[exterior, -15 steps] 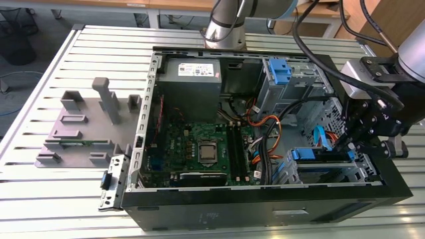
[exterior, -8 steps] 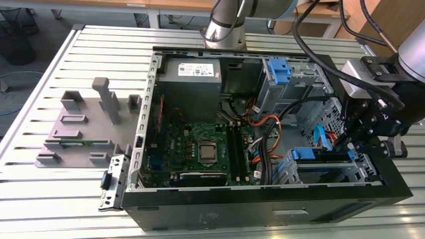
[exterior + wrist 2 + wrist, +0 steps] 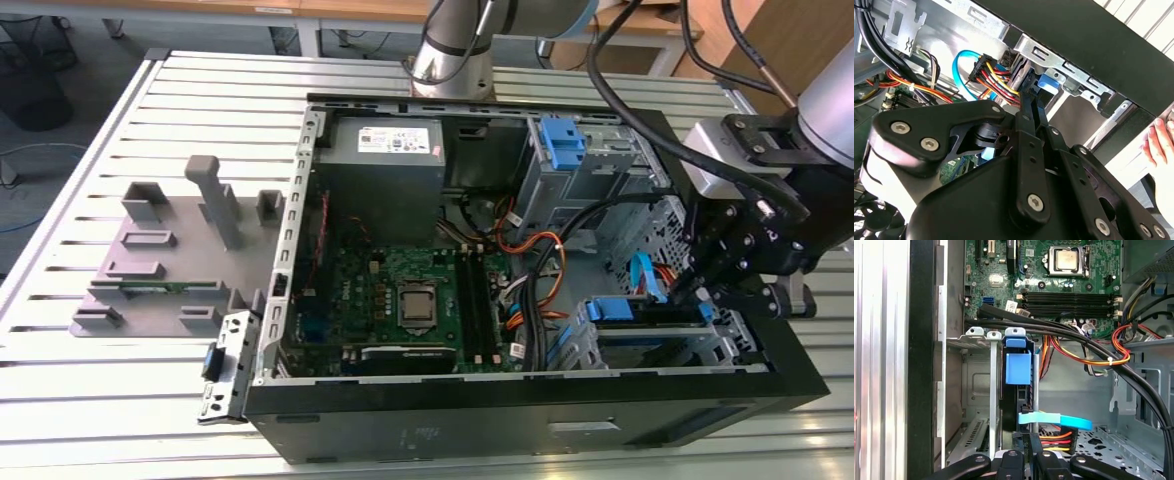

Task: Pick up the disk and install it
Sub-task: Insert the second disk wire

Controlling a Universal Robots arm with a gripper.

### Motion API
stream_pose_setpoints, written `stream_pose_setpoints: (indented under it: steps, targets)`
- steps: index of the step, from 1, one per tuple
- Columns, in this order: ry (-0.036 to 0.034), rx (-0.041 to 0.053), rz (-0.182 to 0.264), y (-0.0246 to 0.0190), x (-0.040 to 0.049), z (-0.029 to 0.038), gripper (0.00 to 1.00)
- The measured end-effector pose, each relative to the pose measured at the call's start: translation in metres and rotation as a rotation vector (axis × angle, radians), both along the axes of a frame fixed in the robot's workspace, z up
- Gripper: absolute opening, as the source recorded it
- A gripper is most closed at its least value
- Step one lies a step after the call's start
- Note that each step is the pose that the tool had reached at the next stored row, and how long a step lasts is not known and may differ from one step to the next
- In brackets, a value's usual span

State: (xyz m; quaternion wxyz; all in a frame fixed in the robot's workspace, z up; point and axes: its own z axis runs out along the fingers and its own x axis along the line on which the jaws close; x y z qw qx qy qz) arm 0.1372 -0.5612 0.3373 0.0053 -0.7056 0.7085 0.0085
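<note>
Blue-framed disk [image 3: 1017, 371] upright in the drive cage [image 3: 979, 370].

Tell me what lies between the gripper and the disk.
In the first wrist view, a light-blue flat cable and red, yellow and orange wires cross between the gripper and the disk.

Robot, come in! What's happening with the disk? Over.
Hand down inside the computer case. Disk on edge in the drive bay, right by the hand. Blue cable close beside it.
</note>
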Motion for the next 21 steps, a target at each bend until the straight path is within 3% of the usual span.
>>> stream_pose_setpoints:
  steps: [21]
  targets:
    - [0.0,-0.0002,0.0,0.0,-0.0026,-0.0046,0.16]
